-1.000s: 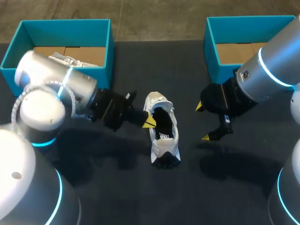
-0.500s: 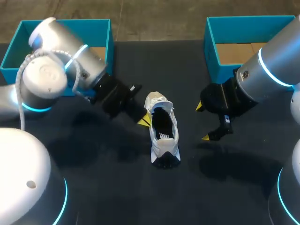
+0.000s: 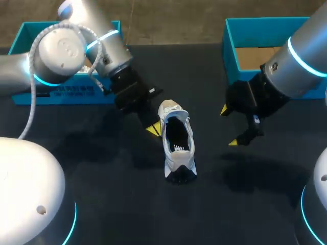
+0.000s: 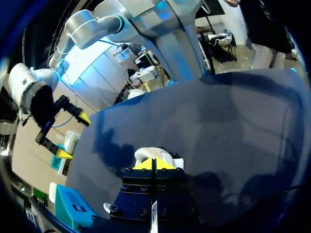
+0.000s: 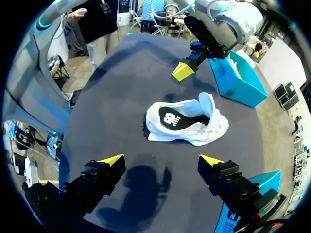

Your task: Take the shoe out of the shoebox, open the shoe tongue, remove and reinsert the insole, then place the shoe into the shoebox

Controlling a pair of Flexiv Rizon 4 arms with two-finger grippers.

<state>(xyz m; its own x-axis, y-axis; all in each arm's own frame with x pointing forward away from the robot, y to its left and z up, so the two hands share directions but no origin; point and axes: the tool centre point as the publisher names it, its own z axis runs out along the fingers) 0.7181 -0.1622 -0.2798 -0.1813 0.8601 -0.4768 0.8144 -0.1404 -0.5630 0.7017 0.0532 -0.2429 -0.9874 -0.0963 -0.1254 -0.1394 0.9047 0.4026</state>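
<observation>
The shoe [image 3: 178,153] lies out on the table [image 3: 127,204]. Your left gripper [image 3: 155,129], tips pressed together and empty, sits at the shoe's ten o'clock. Your right gripper [image 3: 229,126] is spread at two o'clock. Opening the tongue looks next.

1. The surface is a matte black table [image 3: 102,194], plain dark top all the way across.
2. Roughly in the middle sits a white mesh sneaker [image 3: 178,145], upright on its sole, with the toe pointing at the far edge and the heel toward the near edge.
3. At the far left there's an open teal cardboard shoebox [image 3: 51,98], well apart from the sneaker.
4. At the far right is a second teal cardboard shoebox [image 3: 231,61], also open on top and also well clear of the sneaker.
</observation>
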